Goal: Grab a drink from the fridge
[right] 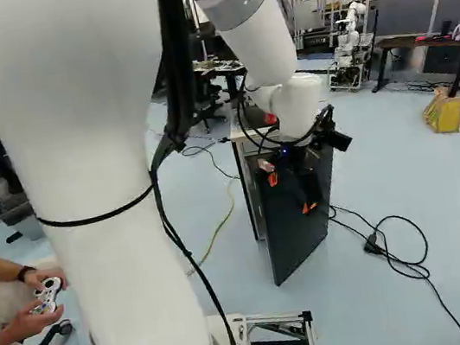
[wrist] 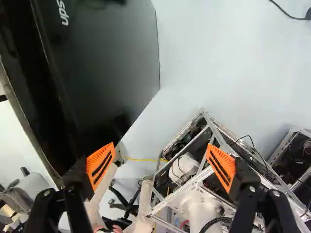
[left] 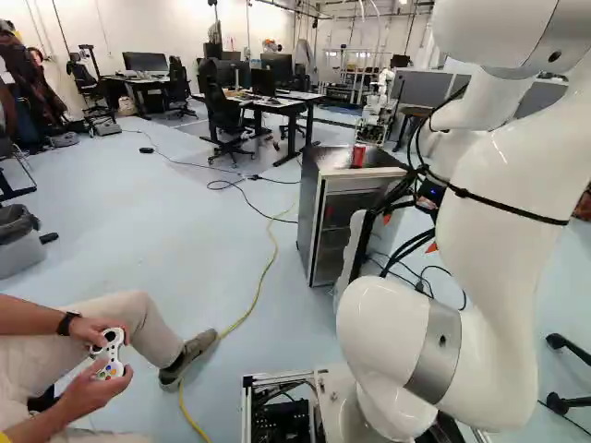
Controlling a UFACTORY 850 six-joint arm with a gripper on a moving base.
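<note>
Fridge door (right: 296, 232) looks ajar or wider; end effector (wrist: 161, 155) wide open near its top edge, nothing gripped. Left: reach in, grab drink, withdraw.

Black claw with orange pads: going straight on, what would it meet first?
Probably the pale blue floor, between the black fridge door and the robot's silver metal frame; depth is unclear, so the claw may brush the frame.

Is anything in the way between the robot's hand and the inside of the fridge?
Yes: the door. It stands open, and the hand is by its outer face, with the inside of the fridge beyond it.
</note>
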